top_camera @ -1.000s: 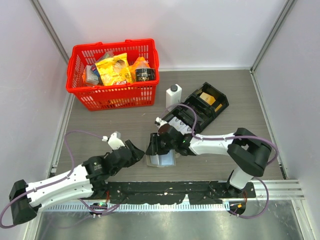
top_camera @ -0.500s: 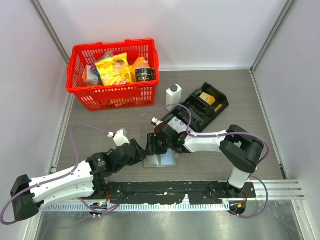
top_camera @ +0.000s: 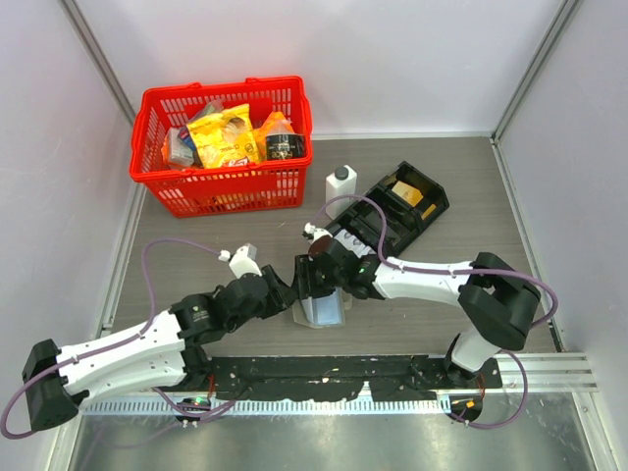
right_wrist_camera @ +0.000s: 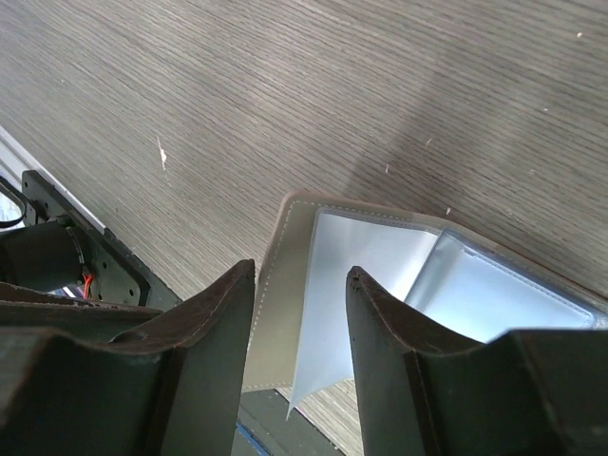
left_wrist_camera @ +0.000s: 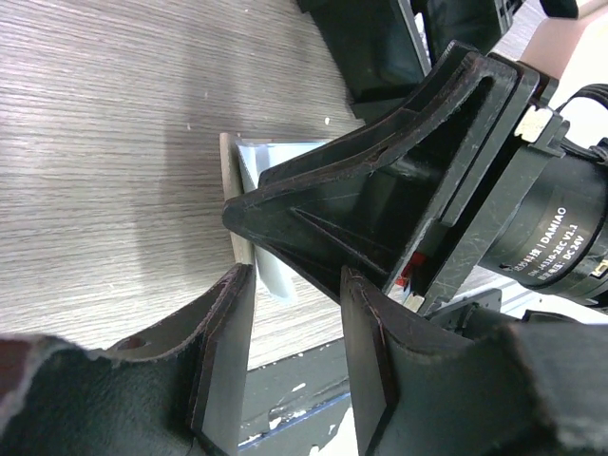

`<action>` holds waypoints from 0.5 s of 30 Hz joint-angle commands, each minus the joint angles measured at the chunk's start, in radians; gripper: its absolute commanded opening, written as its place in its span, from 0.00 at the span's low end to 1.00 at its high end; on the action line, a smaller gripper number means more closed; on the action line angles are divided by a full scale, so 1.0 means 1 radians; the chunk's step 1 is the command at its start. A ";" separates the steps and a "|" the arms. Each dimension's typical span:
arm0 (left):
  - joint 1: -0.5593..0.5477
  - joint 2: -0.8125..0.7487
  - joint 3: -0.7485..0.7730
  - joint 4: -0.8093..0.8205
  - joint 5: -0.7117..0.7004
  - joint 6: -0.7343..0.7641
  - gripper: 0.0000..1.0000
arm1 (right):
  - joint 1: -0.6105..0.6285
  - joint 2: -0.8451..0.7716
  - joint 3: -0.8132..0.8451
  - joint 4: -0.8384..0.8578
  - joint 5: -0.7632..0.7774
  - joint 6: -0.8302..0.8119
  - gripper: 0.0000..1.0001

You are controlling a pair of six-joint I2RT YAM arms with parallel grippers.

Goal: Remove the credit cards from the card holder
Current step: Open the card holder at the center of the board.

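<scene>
The card holder (top_camera: 323, 310) lies open on the wood table near the front edge, tan with pale blue shiny inner sleeves. In the right wrist view its tan edge (right_wrist_camera: 272, 313) and a lifted pale blue sleeve lie under my open right gripper (right_wrist_camera: 299, 277), whose jaws straddle the tan edge and sleeve without closing on them. My right gripper (top_camera: 307, 281) hovers at the holder's far left corner. My left gripper (top_camera: 286, 293) is open and empty just left of it. In the left wrist view (left_wrist_camera: 294, 318) the holder (left_wrist_camera: 255, 163) is mostly hidden behind the right gripper. No separate card shows.
A red basket (top_camera: 224, 147) of groceries stands at the back left. A white bottle (top_camera: 340, 186) and a black compartmented tray (top_camera: 394, 211) sit behind the right arm. A black rail (top_camera: 334, 374) runs along the front edge, close to the holder.
My left arm has moved right, bringing its gripper up beside the right gripper. The right gripper and the card holder have shifted a little.
</scene>
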 commanded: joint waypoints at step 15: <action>-0.004 0.050 0.121 0.063 0.055 0.057 0.43 | -0.021 -0.086 -0.062 0.122 -0.054 0.044 0.19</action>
